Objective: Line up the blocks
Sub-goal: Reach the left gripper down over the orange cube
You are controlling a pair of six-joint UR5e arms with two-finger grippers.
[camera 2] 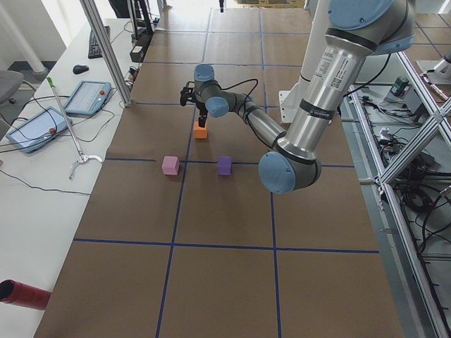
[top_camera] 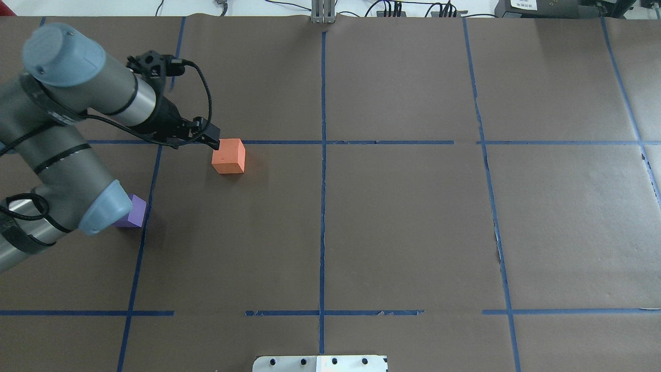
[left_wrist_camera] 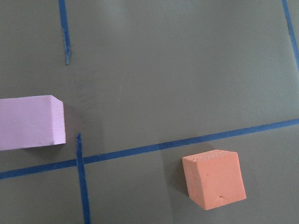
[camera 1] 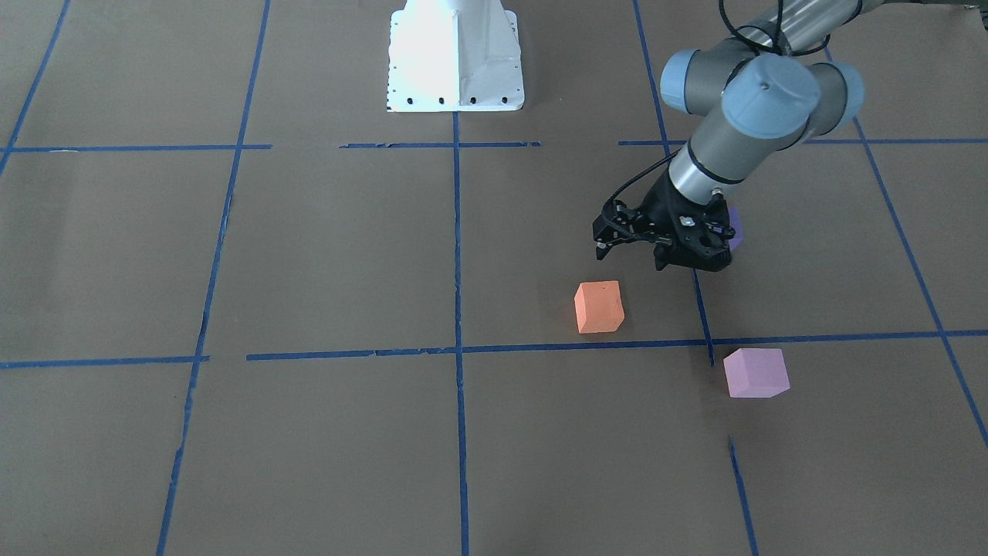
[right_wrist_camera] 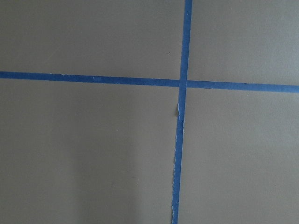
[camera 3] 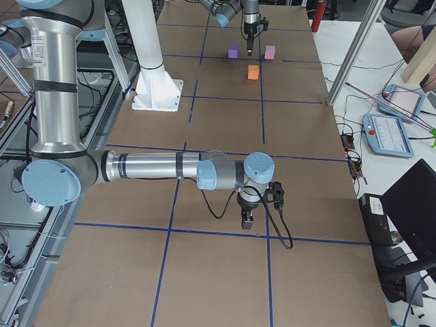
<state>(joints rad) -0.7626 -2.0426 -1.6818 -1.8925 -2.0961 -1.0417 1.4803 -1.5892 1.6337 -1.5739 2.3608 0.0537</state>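
The orange block (camera 1: 599, 306) sits on the brown table, with the light pink block (camera 1: 756, 372) farther out on the robot's left. The violet-purple block (top_camera: 135, 212) is half hidden under my left arm's elbow, and only an edge shows in the front view (camera 1: 735, 228). My left gripper (top_camera: 211, 139) hovers just beside the orange block (top_camera: 228, 156), points down, is open and holds nothing. The left wrist view shows the pink block (left_wrist_camera: 30, 122) and the orange block (left_wrist_camera: 215, 178). My right gripper (camera 3: 246, 219) hangs far from the blocks over a tape crossing. I cannot tell whether it is open or shut.
Blue tape lines (camera 1: 457, 347) divide the brown table into a grid. The white robot base (camera 1: 455, 58) stands at the robot's edge. Tablets (camera 2: 84, 97) and an aluminium post (camera 2: 106, 49) stand along the operators' side.
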